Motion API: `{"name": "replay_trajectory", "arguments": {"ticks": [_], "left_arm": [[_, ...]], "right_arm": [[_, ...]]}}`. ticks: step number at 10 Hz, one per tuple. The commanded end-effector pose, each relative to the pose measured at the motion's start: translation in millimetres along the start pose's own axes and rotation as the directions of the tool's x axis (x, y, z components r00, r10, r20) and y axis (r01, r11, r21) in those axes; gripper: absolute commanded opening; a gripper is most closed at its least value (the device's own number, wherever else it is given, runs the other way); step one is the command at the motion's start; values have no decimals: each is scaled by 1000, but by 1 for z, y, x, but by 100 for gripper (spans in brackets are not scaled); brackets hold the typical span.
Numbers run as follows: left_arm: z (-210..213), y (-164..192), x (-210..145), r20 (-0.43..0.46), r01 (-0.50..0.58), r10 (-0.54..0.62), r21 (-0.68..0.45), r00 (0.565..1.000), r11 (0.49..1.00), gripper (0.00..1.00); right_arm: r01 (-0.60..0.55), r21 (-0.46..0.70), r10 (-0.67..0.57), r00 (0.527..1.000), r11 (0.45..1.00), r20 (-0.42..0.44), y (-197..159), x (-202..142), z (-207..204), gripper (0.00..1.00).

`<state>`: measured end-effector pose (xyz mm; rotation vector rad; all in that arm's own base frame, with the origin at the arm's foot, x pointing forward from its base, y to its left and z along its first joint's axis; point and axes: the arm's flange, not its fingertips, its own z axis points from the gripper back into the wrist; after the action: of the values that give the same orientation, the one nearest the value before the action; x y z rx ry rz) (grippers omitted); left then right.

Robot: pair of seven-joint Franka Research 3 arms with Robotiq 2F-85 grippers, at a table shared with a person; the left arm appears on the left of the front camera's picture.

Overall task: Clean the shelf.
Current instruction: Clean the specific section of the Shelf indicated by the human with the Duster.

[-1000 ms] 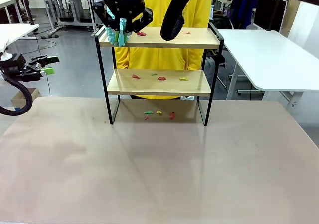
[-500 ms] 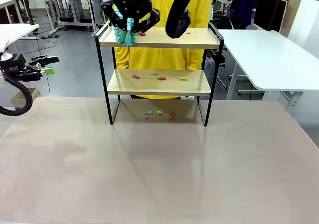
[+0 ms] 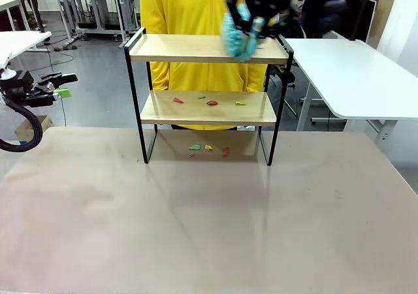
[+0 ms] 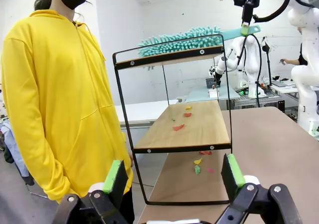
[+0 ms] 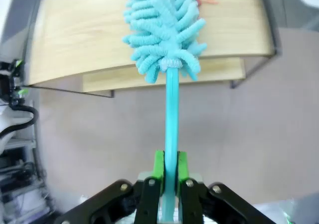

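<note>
Your right gripper (image 5: 169, 167) is clamped tight on the thin handle of the teal duster (image 5: 163, 30), so the fluffy head lies flat along the top board of the shelf (image 3: 196, 48), which stands at the far middle of the table (image 3: 196, 228), right in front of the person (image 3: 189, 6). Left gripper (image 4: 173, 175) hangs off to the side, jaws wide and empty, I'd guess to stay out of the sweep. The paper scraps (image 3: 211, 102) on the lower board look like your next job.
</note>
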<state>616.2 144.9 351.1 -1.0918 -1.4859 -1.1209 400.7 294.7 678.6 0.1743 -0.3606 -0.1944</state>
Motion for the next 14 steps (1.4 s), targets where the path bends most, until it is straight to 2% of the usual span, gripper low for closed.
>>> {"name": "replay_trajectory", "arguments": {"ticks": [1, 3, 4, 5, 6, 8, 9, 10, 12, 14], "left_arm": [[-1, -2, 2, -3, 7, -7, 0, 1000, 1000, 100], [-1, -2, 2, -3, 7, -7, 0, 1000, 1000, 100], [-1, -2, 2, -3, 7, -7, 0, 1000, 1000, 100], [-1, -2, 2, -3, 7, -7, 0, 1000, 1000, 100], [-1, -2, 2, -3, 7, -7, 0, 1000, 1000, 100], [-1, -2, 2, -3, 7, -7, 0, 1000, 1000, 100], [-1, -2, 2, -3, 7, -7, 0, 1000, 1000, 100], [-1, -2, 2, -3, 7, -7, 0, 1000, 1000, 100], [-1, -2, 2, -3, 7, -7, 0, 1000, 1000, 100], [-1, -2, 2, -3, 7, -7, 0, 1000, 1000, 100]], "right_arm": [[40, -38, -40, 999, 998, -3, -61, -10, -1, 13], [35, -83, -28, 996, 996, 85, -90, -16, 22, 13], [-16, -78, 27, 989, 997, 142, -95, -20, 37, 13], [-118, 58, 105, 975, 991, 193, -78, -31, 49, 13], [21, -65, -15, 997, 998, 81, -81, -12, 28, 13], [21, -65, -15, 997, 998, 81, -81, -12, 28, 13], [-28, -51, 34, 992, 998, 119, -78, -22, 41, 13], [-124, 56, 114, 980, 991, 161, -85, -20, 63, 13], [-320, 192, 272, 933, 928, 236, -102, -21, 90, 13], [-507, 334, 454, 861, 794, 228, -112, -26, 98, 13]]}}
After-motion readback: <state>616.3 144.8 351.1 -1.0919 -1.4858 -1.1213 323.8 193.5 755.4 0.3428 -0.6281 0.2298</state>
